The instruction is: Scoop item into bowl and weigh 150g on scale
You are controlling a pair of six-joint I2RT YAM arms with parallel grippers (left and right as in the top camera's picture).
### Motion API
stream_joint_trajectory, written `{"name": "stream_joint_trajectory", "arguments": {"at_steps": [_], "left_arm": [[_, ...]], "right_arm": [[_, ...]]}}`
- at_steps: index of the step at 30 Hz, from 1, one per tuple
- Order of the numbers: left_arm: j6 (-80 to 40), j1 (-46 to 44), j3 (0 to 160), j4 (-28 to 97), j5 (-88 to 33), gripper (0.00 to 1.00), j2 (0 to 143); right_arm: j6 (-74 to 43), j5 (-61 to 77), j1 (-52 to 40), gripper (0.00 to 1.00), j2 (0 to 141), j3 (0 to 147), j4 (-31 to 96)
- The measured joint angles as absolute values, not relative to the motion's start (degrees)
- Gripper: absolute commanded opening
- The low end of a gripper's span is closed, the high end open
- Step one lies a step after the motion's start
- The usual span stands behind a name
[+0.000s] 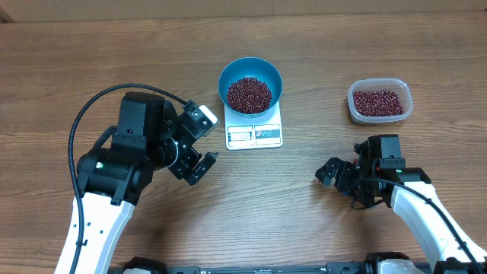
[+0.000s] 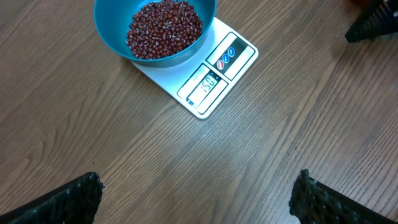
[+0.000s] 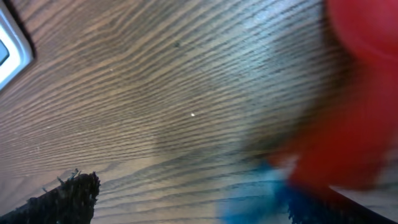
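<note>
The blue bowl (image 1: 250,71) stands on the white scale (image 1: 255,135), holding a heap of dark red-brown beans (image 1: 249,93). The left wrist view shows the bowl (image 2: 109,28), its beans (image 2: 163,28) and the scale (image 2: 239,59) with a lit display. My left gripper (image 1: 196,164) hovers open over bare table left of the scale, its fingers (image 2: 74,199) wide apart. Right of the scale, my right gripper (image 1: 335,176) is low over the table, jaws wide. A blurred red and blue thing (image 3: 360,124) fills the right side of its view, beside one finger, with its blue end reaching between the fingers.
A clear plastic tub (image 1: 380,100) with more beans stands at the back right. One corner of the scale (image 3: 9,46) shows at the left edge of the right wrist view. The right gripper's dark tip (image 2: 373,25) shows at the top right of the left wrist view.
</note>
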State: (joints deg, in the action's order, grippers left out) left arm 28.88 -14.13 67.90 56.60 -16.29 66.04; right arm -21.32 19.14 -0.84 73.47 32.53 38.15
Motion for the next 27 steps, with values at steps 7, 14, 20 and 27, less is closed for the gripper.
{"name": "stream_joint_trajectory", "arguments": {"at_steps": [7,14,20,27], "left_arm": [[28.9,-14.1,67.9,56.6,-16.3,1.0,66.0],[28.9,-14.1,67.9,56.6,-16.3,1.0,66.0],[28.9,-14.1,67.9,56.6,-16.3,0.99,66.0],[28.9,-14.1,67.9,56.6,-16.3,1.0,66.0]], "right_arm": [[-21.5,15.3,-0.8,1.0,73.5,39.3,49.4],[-22.3,10.4,-0.8,1.0,73.5,47.4,59.4],[-21.9,9.7,-0.8,1.0,73.5,56.4,68.9],[-18.2,14.0,-0.8,1.0,70.0,67.8,74.8]]}}
